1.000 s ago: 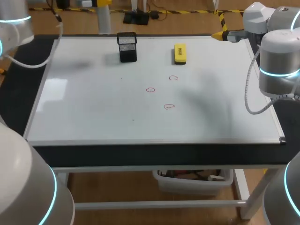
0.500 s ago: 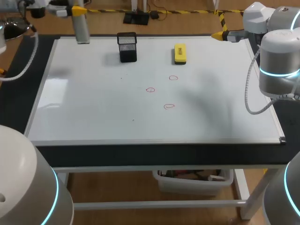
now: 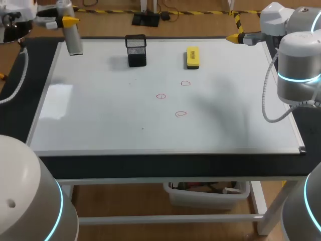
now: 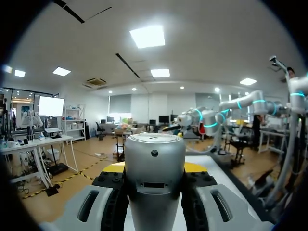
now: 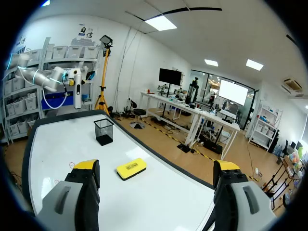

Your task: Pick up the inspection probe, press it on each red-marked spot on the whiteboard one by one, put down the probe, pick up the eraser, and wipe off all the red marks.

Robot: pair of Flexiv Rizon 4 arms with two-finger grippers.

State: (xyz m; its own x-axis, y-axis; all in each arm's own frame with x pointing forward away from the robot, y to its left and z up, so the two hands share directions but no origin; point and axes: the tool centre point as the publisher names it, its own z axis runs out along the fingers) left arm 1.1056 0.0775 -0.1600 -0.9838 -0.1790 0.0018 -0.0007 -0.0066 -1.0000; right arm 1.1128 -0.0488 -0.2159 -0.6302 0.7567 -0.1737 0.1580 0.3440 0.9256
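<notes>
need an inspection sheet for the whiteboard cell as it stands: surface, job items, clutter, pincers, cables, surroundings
Surface: glossy white whiteboard covers the tabletop; three small red circle marks near its middle, unwiped.
Job's things: silver cylindrical probe held over the board's far left corner; yellow block eraser lying near the far edge, untouched.
Clutter: black mesh cup standing left of the eraser.
Pincers: left pincer shut on the probe; right pincer open and empty, by the far right corner.
Cables: grey hose loops off the right arm by the board's right edge; another hangs off the left arm.
Surroundings: nothing seen reaching over the table.
</notes>
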